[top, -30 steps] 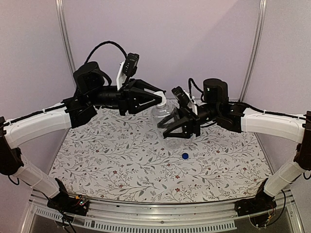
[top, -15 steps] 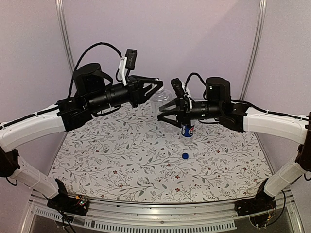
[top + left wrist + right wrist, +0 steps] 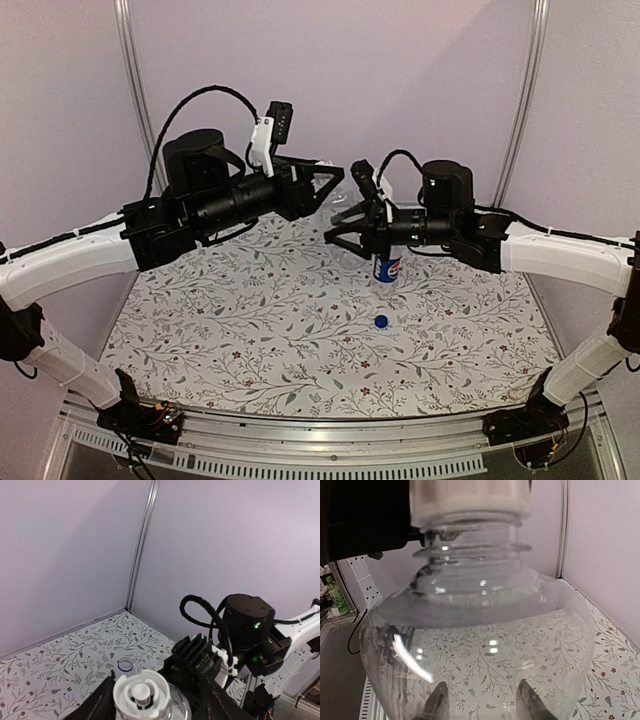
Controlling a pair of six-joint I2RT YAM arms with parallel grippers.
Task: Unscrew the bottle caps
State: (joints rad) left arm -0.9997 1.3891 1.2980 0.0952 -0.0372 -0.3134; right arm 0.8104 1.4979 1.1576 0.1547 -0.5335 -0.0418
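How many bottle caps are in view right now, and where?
2. The blue cap lies loose on the table, in front of the Pepsi bottle. The white cap is on the raised clear bottle. None looks hidden.

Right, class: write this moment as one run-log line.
right gripper: holding plain bottle aloft | left gripper: at its white cap, grip unclear | Pepsi bottle: standing, uncapped | blue cap: on table
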